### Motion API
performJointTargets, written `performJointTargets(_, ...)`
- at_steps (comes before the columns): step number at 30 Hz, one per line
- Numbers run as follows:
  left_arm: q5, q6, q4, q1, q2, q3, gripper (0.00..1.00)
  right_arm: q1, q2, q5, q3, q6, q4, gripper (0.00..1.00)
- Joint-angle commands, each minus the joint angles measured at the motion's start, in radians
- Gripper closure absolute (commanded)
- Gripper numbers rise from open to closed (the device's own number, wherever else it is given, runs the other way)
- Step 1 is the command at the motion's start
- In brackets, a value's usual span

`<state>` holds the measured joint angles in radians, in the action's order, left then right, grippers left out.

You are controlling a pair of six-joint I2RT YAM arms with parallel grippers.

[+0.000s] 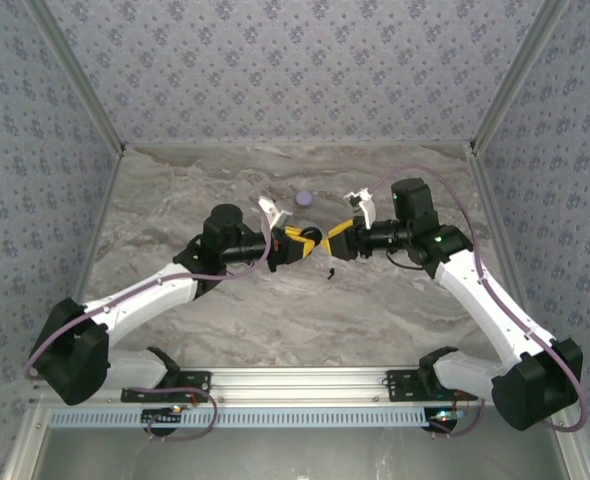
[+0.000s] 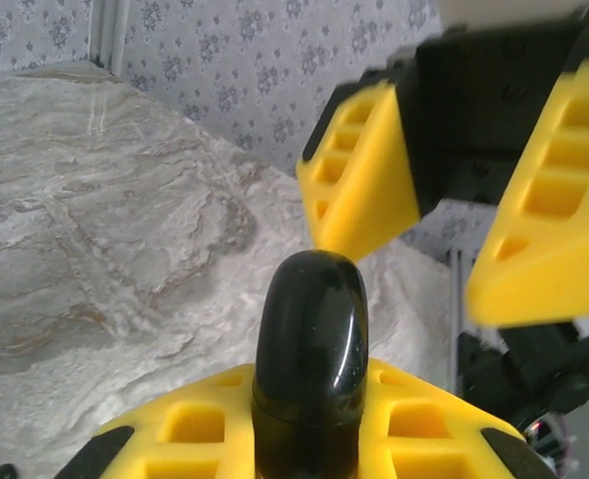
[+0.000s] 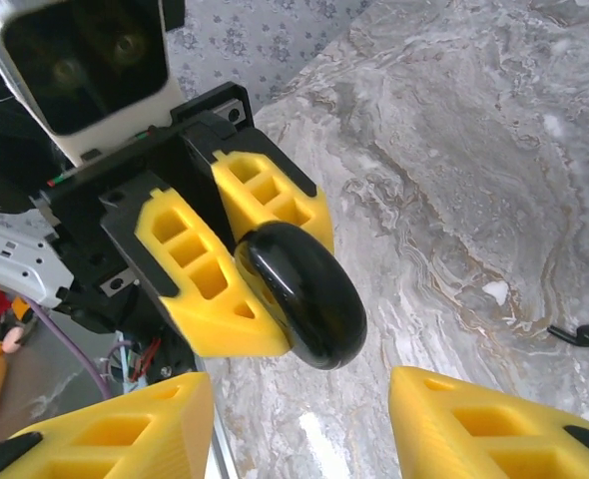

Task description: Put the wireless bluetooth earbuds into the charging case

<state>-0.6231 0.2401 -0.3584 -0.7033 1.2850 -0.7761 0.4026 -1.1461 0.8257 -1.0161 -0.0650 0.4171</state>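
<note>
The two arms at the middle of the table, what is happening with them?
The left claw is shut on a glossy black rounded case and holds it above the marble table. The right claw faces it with open jaws, close to the case but not touching it. One black earbud lies on the table below them, and a small lavender round piece lies farther back. No earbud is in either claw.

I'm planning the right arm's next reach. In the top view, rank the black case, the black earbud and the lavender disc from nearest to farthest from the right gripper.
1. black case, just left of the right gripper, held in the left gripper.
2. black earbud, on the table, toward the near edge.
3. lavender disc, farther back and left.
</note>
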Motion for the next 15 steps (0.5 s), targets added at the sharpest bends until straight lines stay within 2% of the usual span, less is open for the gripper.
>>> performJointTargets(1, -0.04, -0.181, -0.012, -0.01, -0.026, 0.002, 0.86, 0.002, 0.017, -0.019, -0.028, 0.06, 0.094, 0.47)
performJointTargets(15, -0.111, -0.316, 0.005, -0.04, -0.044, 0.016, 0.88, 0.037, -0.001, -0.005, -0.075, 0.137, 0.179, 0.41)
